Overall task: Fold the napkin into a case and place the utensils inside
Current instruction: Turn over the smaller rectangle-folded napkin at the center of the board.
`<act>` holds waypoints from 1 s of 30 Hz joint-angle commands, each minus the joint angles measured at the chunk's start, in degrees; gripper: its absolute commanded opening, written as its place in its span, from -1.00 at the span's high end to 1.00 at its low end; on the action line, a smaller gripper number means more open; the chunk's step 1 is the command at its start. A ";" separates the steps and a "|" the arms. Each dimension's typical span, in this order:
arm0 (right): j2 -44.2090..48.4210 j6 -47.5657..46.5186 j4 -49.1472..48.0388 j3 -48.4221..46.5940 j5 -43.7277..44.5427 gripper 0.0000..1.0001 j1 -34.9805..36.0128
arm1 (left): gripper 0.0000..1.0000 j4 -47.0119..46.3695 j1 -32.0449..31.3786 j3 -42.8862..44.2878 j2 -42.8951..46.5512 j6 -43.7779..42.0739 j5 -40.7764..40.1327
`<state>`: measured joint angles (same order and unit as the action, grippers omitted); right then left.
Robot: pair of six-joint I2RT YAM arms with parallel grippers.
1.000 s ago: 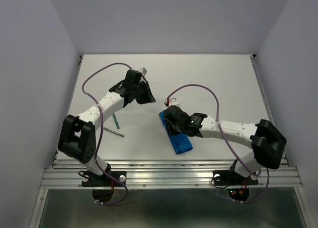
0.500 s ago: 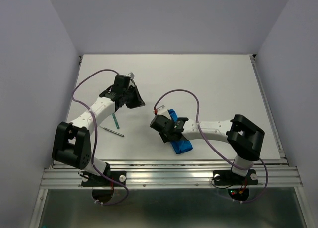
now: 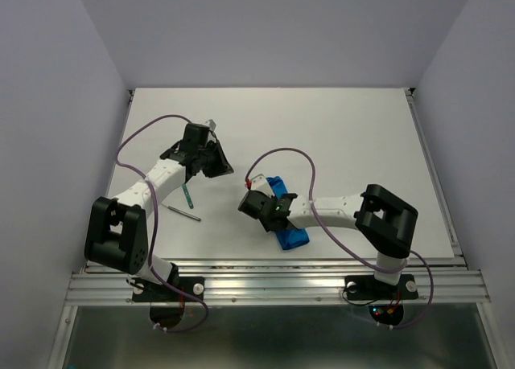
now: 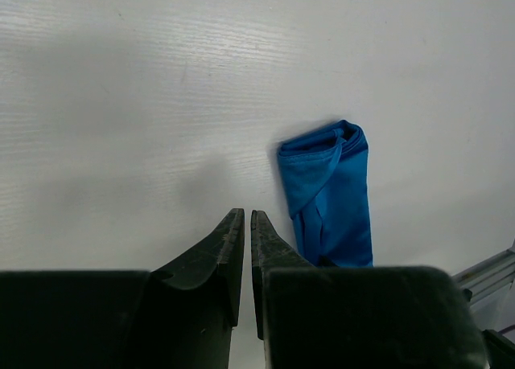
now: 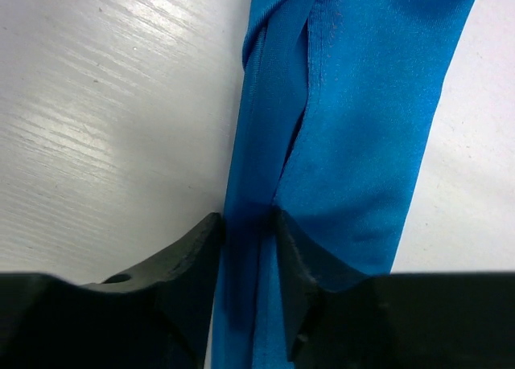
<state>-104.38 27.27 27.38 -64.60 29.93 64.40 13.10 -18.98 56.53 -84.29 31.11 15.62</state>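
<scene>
The blue napkin (image 3: 294,235) lies folded into a narrow oblong packet on the white worktop (image 3: 338,136), near its front edge and right of centre, and it runs slantwise toward the back. The right fingers (image 5: 217,228) rest on the packet and pinch a raised fold along its left side, so blue cloth fills the gap between them; the rest of the packet stretches away from them, with an open seam between its layers. The left fingers (image 4: 237,224) hover above bare worktop, well to the left of the napkin. They are nearly together with only a thin slit between them and grasp nothing. The 2 utensils lie on the worktop beside the left arm: the teal-handled one (image 3: 188,194) and, just in front of it, the slim grey metal one (image 3: 185,214). Both are outside the napkin and well apart from it.
</scene>
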 commanded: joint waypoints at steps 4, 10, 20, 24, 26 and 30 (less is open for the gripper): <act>-2.06 1.56 -3.46 1.49 1.80 0.83 0.46 | 0.59 -0.98 0.70 -1.25 2.73 -0.53 -0.06; 0.84 0.07 -7.07 2.19 -0.13 0.99 0.46 | 0.59 0.25 2.80 -1.34 4.22 -1.05 -0.59; 2.78 1.73 -13.65 -2.20 -10.14 0.99 -0.07 | 0.59 5.26 8.87 0.42 9.14 -3.34 -2.60; 1.99 3.40 -15.77 -4.13 -14.02 0.99 -1.20 | 0.59 6.93 10.36 1.30 11.25 -3.69 -3.84; 1.55 3.76 -16.91 -5.09 -15.68 0.99 -1.21 | 0.59 7.29 10.89 1.21 12.48 -3.69 -3.84; 1.19 4.72 -18.76 -6.33 -18.33 0.99 -1.74 | 0.59 7.64 11.95 0.86 13.98 -3.60 -3.66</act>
<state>-103.79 30.06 14.15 -67.94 15.46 63.26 19.68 -7.94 55.86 -73.38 28.73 12.78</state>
